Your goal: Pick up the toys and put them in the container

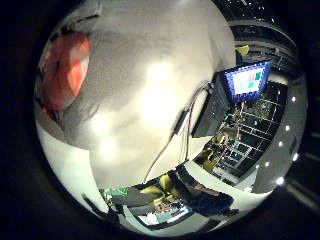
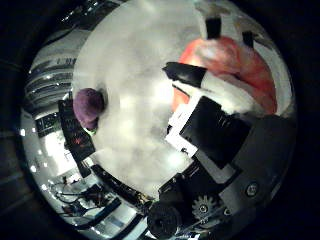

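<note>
1. Hand (image 2: 215, 135): white and black parts reach in over an orange-red toy (image 2: 235, 65), fingers curved across it and seemingly closing on it; whether truly clamped or only resting, cannot tell for sure, though curled contact looks likely.
2. Left to right in the thumb side view: a purple toy (image 2: 88, 106) near the edge of the white table (image 2: 135, 75), well apart from the hand; then bare table; then the orange-red toy under the fingers.
3. In the little finger side view: same orange-red toy at one side, close to the palm, on the table; further across, a lit laptop on the table, near its edge.
4. Step in hand, as a judgement: grasping the orange-red toy, first half of a pick.
5. Container not seen in either view, so no telling where it stands.
6. Next move likely calls for a firm closing of the fingers round the soft-looking toy, a lift clear of the table, then a carry to wherever the container is; purple toy left for later.
7. Writing: none readable; coloured patches on the laptop screen, no legible text or labels on the toys.
</note>
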Controlling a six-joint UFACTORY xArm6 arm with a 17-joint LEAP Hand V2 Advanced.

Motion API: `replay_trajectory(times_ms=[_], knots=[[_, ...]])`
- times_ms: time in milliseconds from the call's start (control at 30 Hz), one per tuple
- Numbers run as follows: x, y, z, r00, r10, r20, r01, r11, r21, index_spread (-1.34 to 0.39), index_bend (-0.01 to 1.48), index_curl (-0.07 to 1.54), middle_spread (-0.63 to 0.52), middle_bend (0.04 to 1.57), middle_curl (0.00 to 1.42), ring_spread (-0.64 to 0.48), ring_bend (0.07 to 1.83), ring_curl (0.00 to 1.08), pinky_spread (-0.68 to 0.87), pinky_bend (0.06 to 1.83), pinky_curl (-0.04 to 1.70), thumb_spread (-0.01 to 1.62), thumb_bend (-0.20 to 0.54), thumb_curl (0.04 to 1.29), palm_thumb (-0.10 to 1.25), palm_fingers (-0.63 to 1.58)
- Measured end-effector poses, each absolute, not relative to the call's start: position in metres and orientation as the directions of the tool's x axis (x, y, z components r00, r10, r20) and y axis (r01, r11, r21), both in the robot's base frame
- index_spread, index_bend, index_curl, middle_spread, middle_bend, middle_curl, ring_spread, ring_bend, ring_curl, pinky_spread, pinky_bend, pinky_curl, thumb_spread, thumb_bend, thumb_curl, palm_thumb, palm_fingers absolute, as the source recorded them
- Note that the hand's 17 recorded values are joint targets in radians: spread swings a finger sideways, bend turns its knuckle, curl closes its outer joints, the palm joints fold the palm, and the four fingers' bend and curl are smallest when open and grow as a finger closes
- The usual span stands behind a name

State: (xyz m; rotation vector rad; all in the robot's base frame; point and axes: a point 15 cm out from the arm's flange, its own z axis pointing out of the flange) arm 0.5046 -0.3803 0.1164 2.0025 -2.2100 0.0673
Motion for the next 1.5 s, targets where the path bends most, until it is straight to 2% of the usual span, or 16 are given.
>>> replay_trajectory(times_ms=[167, 333, 433, 500, 567, 600, 633, 700, 767, 800, 867, 967, 1100, 1500], knots=[[0.482, -0.386, 0.159, -0.123, -0.981, 0.153, -0.987, 0.137, 0.084, -0.28, 1.01, 0.70, -0.12, 1.20, 0.64, -0.18, 1.32, 0.58, -0.29, 1.23, 0.59, 0.94, -0.009, 0.48, 1.00, 1.27], [0.457, -0.373, 0.207, -0.122, -0.982, 0.147, -0.984, 0.139, 0.113, -0.26, 1.05, 0.73, -0.11, 1.26, 0.64, -0.17, 1.37, 0.59, -0.25, 1.26, 0.65, 0.94, -0.016, 0.52, 1.02, 1.21], [0.447, -0.366, 0.223, -0.120, -0.981, 0.151, -0.985, 0.136, 0.102, -0.25, 1.06, 0.74, -0.11, 1.28, 0.64, -0.17, 1.38, 0.59, -0.24, 1.26, 0.68, 0.93, -0.020, 0.54, 1.02, 1.21], [0.444, -0.367, 0.225, -0.125, -0.981, 0.151, -0.985, 0.141, 0.100, -0.25, 1.06, 0.73, -0.11, 1.26, 0.62, -0.18, 1.36, 0.58, -0.25, 1.24, 0.68, 0.94, -0.037, 0.54, 0.96, 1.17], [0.439, -0.372, 0.224, -0.134, -0.979, 0.152, -0.983, 0.151, 0.104, -0.27, 0.97, 0.71, -0.12, 1.23, 0.60, -0.20, 1.33, 0.56, -0.29, 1.22, 0.67, 0.95, -0.037, 0.52, 0.91, 1.10], [0.438, -0.373, 0.222, -0.137, -0.979, 0.150, -0.982, 0.154, 0.107, -0.30, 0.86, 0.70, -0.14, 1.20, 0.59, -0.21, 1.32, 0.56, -0.33, 1.19, 0.66, 0.95, -0.038, 0.51, 0.88, 1.01], [0.435, -0.376, 0.217, -0.143, -0.979, 0.147, -0.980, 0.161, 0.114, -0.33, 0.69, 0.67, -0.17, 1.10, 0.56, -0.23, 1.32, 0.55, -0.38, 1.18, 0.66, 0.97, -0.032, 0.49, 0.87, 0.74], [0.428, -0.381, 0.210, -0.152, -0.978, 0.142, -0.977, 0.171, 0.127, -0.39, 0.50, 0.60, -0.19, 0.92, 0.51, -0.25, 1.22, 0.52, -0.43, 1.19, 0.64, 1.00, -0.033, 0.46, 0.83, 0.40], [0.426, -0.383, 0.203, -0.155, -0.978, 0.138, -0.975, 0.174, 0.139, -0.42, 0.47, 0.56, -0.18, 0.82, 0.47, -0.21, 1.11, 0.47, -0.33, 1.06, 0.61, 1.01, -0.035, 0.44, 0.79, 0.17], [0.423, -0.385, 0.196, -0.154, -0.979, 0.136, -0.973, 0.175, 0.154, -0.42, 0.42, 0.53, -0.11, 0.68, 0.42, -0.11, 0.91, 0.41, -0.14, 0.94, 0.59, 1.00, -0.091, 0.40, 0.66, -0.25], [0.415, -0.392, 0.179, -0.146, -0.979, 0.144, -0.965, 0.173, 0.195, -0.42, 0.36, 0.48, -0.07, 0.60, 0.38, -0.05, 0.80, 0.36, -0.03, 0.86, 0.53, 1.00, -0.066, 0.38, 0.62, -0.23], [0.405, -0.404, 0.160, -0.107, -0.978, 0.177, -0.955, 0.151, 0.257, -0.43, 0.22, 0.40, 0.01, 0.38, 0.31, 0.07, 0.54, 0.26, 0.19, 0.65, 0.41, 0.97, -0.050, 0.34, 0.51, -0.21], [0.399, -0.404, 0.132, -0.087, -0.982, 0.167, -0.942, 0.136, 0.308, -0.43, 0.13, 0.32, 0.05, 0.21, 0.28, 0.15, 0.37, 0.21, 0.30, 0.50, 0.33, 0.94, -0.032, 0.31, 0.47, -0.11], [0.398, -0.394, 0.085, -0.072, -0.989, 0.130, -0.925, 0.115, 0.361, -0.41, 0.13, 0.21, 0.08, 0.17, 0.26, 0.17, 0.27, 0.22, 0.32, 0.43, 0.32, 0.93, -0.027, 0.29, 0.47, -0.08]])
